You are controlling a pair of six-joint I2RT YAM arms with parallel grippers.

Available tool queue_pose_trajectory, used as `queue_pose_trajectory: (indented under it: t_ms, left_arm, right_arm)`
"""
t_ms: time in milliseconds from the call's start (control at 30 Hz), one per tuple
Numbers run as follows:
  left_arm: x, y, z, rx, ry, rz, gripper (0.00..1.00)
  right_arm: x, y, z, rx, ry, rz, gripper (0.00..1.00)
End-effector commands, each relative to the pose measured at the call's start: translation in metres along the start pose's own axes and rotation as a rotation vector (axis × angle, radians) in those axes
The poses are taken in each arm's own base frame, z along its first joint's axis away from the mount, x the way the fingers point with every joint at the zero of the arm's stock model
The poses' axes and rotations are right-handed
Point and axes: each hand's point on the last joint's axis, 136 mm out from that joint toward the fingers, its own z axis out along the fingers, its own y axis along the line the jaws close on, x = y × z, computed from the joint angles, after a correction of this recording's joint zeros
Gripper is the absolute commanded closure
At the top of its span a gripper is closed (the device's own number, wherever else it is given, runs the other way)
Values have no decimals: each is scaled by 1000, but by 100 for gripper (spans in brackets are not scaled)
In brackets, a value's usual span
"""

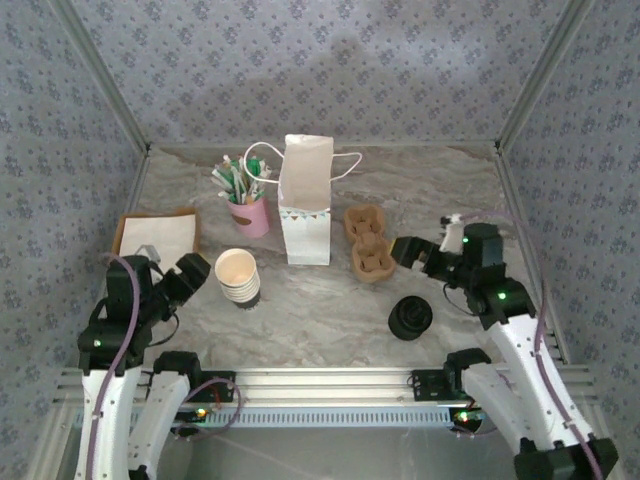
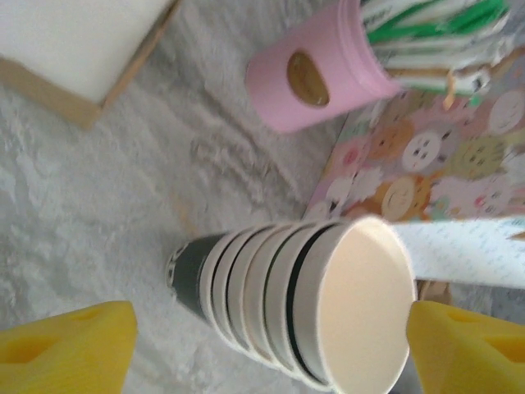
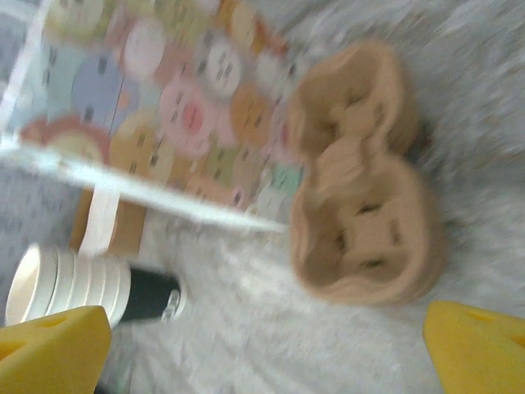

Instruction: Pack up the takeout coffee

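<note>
The stack (image 1: 239,279) of nested paper cups stands at 8 o'clock from the bag (image 1: 306,200). The top cup (image 2: 361,308), white outside and cream inside, sits nested on it, so the takeout coffee's cup is not apart from the others. The black lids (image 1: 410,318) lie at 5 o'clock from the carrier (image 1: 367,241), well apart from the stack.

The left gripper (image 2: 268,316) points at the stack from the left with its jaws apart. One yellow finger (image 2: 459,345) is still short of the top cup's rim, not touching it. The other is clear of the stack's dark base.

The pink cup (image 1: 249,214), at 12 o'clock from the stack and just beside the bag at its 9 o'clock, holds green-and-white sticks (image 1: 240,178) that fan out of its mouth. The white bag stands upright with its handles up; what is in it cannot be seen. One side bears cartoon animal faces. A brown tray (image 1: 124,228) at 10 o'clock from the stack holds white sheets.

The brown pulp carrier lies at 4 o'clock from the bag, its two wells facing up. The bag stands between the stack and the carrier.

The right gripper (image 3: 267,316) is at 3 o'clock from the carrier, jaws wide apart and holding nothing, with the lids at its 7 o'clock
</note>
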Motion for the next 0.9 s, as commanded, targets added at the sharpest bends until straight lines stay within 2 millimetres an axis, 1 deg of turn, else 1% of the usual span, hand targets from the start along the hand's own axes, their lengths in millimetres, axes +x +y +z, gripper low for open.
queue_pose_trajectory:
  t_ms: [0, 67, 200, 333, 400, 533, 600, 667, 733, 867]
  left_arm:
    - [18, 3, -9, -25, 100, 18, 21]
    - [21, 5, -11, -53, 134, 35, 25]
    - [21, 5, -15, -101, 175, 73, 33]
    - [13, -2, -24, -118, 159, 115, 36]
    - [11, -5, -23, -127, 161, 139, 37]
    - [11, -16, -14, -159, 205, 212, 39]
    - [9, -22, -10, -192, 202, 279, 43]
    - [7, -27, -6, -235, 187, 342, 43]
    - [7, -31, -1, -268, 192, 386, 43]
    - [12, -33, 15, -329, 224, 439, 44]
  right_arm:
    - [35, 5, 16, 40, 132, -80, 0]
    - [47, 14, 23, 56, 182, -169, 1]
    - [63, 20, 25, 165, 228, -365, 1]
    - [71, 26, 28, 231, 242, -508, 0]
    - [75, 29, 33, 252, 259, -553, 0]
    - [82, 37, 45, 268, 277, -580, 0]
    - [86, 45, 49, 254, 288, -587, 0]
    - [87, 52, 52, 247, 295, -589, 0]
    - [84, 54, 53, 258, 281, -574, 0]
    - [79, 53, 53, 269, 230, -498, 0]
